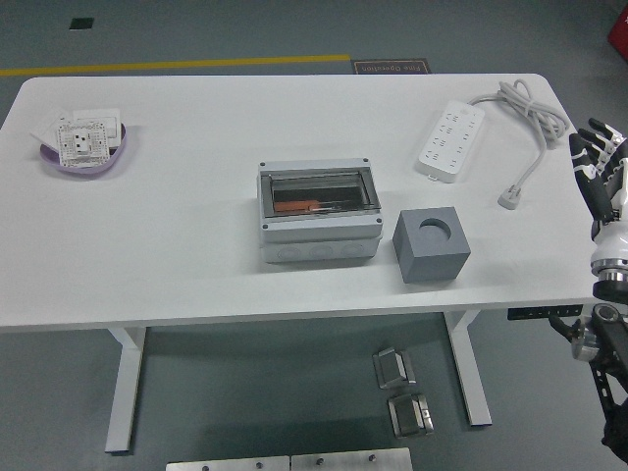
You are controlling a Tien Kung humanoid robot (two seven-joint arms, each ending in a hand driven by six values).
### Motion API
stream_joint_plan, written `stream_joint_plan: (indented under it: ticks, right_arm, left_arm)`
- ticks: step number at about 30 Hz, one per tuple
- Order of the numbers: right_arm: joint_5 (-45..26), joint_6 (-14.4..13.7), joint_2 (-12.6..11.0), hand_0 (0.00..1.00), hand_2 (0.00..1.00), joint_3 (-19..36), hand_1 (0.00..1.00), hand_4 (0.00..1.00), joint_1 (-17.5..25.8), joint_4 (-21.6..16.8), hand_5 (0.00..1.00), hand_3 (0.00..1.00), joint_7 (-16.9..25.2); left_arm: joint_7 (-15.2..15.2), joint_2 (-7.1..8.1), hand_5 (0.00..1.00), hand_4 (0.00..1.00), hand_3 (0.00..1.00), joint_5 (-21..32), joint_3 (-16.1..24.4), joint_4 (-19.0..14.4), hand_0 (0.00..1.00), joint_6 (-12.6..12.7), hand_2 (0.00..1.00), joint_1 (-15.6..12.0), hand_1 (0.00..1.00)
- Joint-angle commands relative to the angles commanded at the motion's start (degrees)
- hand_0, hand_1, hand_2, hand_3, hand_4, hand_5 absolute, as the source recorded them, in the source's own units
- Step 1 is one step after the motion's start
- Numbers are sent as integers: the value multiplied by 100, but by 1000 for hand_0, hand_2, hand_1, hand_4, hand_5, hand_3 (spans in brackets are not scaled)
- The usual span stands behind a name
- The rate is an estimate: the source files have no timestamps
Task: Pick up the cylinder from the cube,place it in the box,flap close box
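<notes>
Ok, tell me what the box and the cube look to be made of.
Box: likely moulded plastic, with a pale grey matte body and a smoky see-through flap that shows something orange inside. Cube: uniform dark grey and matte, perhaps plastic or foam; which one is unclear.

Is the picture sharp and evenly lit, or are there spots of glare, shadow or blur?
Head view: soft, even light, with only faint shadows beside the grey box and the cube; the box's clear lid shows a dull sheen, so the orange thing inside looks hazy; the white table is bright but not washed out; the right hand at the picture's edge is slightly soft.
</notes>
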State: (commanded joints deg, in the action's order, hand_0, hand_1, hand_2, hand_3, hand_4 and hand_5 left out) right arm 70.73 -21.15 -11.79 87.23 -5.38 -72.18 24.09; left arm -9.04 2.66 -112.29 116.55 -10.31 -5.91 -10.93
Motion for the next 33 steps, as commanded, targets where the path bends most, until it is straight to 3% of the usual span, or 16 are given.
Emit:
stream_joint_plan:
  ticks: [33]
  right_arm:
    - [22,-42,30,801,736,83,736,944,32,1,628,759,12]
  left_arm:
    - [-11,-25,73,429,583,-2,11,0,622,-2,540,-36,573]
